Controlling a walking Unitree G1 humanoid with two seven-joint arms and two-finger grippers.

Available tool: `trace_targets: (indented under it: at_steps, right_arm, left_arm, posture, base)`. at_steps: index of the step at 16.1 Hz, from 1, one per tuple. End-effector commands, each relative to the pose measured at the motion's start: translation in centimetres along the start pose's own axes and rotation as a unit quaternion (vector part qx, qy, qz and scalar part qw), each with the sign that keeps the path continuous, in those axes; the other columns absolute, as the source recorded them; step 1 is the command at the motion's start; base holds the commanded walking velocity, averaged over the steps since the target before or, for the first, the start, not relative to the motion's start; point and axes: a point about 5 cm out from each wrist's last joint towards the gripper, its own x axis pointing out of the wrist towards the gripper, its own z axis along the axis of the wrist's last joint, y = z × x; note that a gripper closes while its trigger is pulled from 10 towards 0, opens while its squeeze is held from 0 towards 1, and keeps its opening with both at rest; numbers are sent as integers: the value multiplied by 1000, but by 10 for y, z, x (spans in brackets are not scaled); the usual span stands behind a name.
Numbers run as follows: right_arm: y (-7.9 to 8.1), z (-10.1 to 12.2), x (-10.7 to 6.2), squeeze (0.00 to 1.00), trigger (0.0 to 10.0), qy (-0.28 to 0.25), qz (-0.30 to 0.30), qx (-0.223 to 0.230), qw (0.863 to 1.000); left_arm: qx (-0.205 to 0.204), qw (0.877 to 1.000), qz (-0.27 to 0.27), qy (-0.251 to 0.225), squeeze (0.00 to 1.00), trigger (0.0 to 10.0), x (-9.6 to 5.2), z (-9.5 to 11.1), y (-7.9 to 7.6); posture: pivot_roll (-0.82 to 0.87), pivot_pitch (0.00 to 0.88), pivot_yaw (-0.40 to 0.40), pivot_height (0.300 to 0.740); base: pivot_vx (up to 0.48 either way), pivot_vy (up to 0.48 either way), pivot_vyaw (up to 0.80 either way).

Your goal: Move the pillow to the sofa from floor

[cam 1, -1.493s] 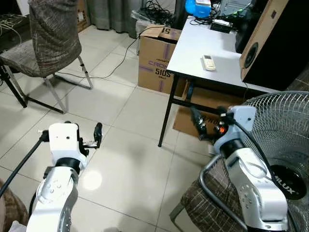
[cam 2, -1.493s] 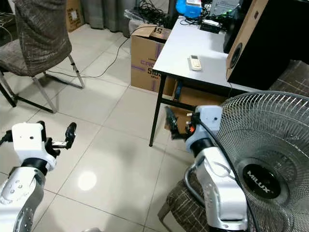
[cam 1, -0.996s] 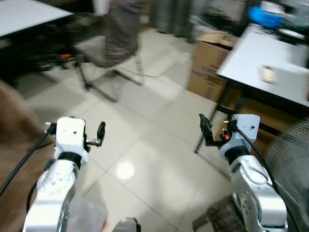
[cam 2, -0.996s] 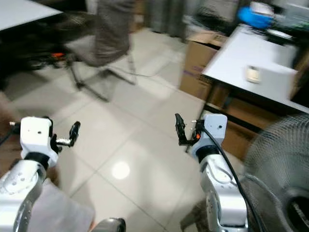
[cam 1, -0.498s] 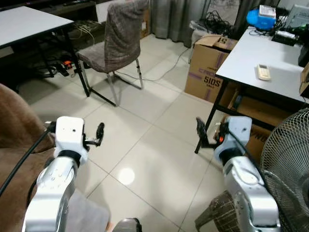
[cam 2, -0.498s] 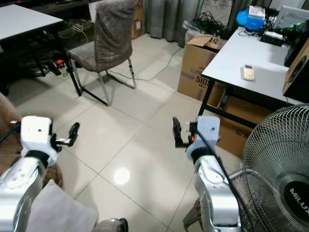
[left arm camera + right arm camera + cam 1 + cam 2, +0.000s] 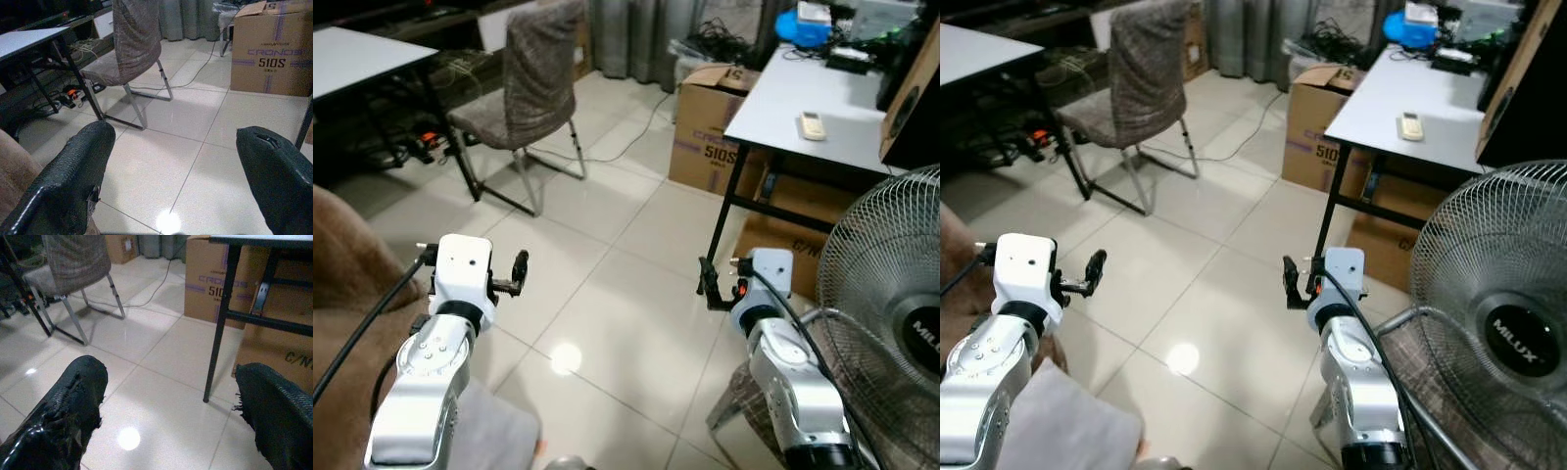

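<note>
A light grey pillow (image 7: pixel 497 433) lies on the white tiled floor at the bottom left, beside the brown sofa (image 7: pixel 347 284) at the left edge. My left gripper (image 7: pixel 520 271) is held up over the floor a little above and beyond the pillow, open and empty. In the left wrist view the left gripper (image 7: pixel 173 134) has its fingers wide apart, with bare tiles between them. My right gripper (image 7: pixel 704 284) hovers over the tiles at centre right, also open and empty. The right wrist view shows the right gripper (image 7: pixel 168 369) spread wide.
A fabric-covered chair (image 7: pixel 533 83) stands ahead on the left. A cardboard box (image 7: pixel 710 122) sits beside a white desk (image 7: pixel 773 108) with black legs. A large fan (image 7: pixel 891 304) and a second chair seat (image 7: pixel 739 397) crowd my right side. A cable runs across the far floor.
The whole view has swung from the desk and fan toward the left, bringing the sofa and the pillow into sight. Both arms stay raised with open grippers.
</note>
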Motion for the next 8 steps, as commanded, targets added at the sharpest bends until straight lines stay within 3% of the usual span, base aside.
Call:
trace_targets:
  at_steps: [1, 2, 5, 8]
  right_arm:
    - [-1, -1, 7, 0, 10000, -3, -1, -3, 1000]
    - [-3, -4, 13, 0, 10000, -5, -6, -7, 1000]
    - [6, 16, 21, 0, 10000, -38, 2, -5, 999]
    - [5, 21, 27, 0, 10000, -40, 0, -32, 999]
  left_arm:
    - [8, 1000, -1, -6, 0, 10000, -2, 1, -1]
    - [3, 1000, 3, -6, 0, 10000, -6, 1, -1]
    - [-6, 1000, 4, -3, 0, 10000, -7, -2, -2]
    - [-3, 1000, 8, -5, 0, 10000, -7, -1, -3]
  posture:
    - [97, 0, -15, 740]
    - [99, 0, -23, 740]
    - [84, 0, -24, 740]
    - [86, 0, -27, 740]
  base:
    - [0, 0, 0]
    - [0, 0, 0]
    - [0, 0, 0]
    - [0, 0, 0]
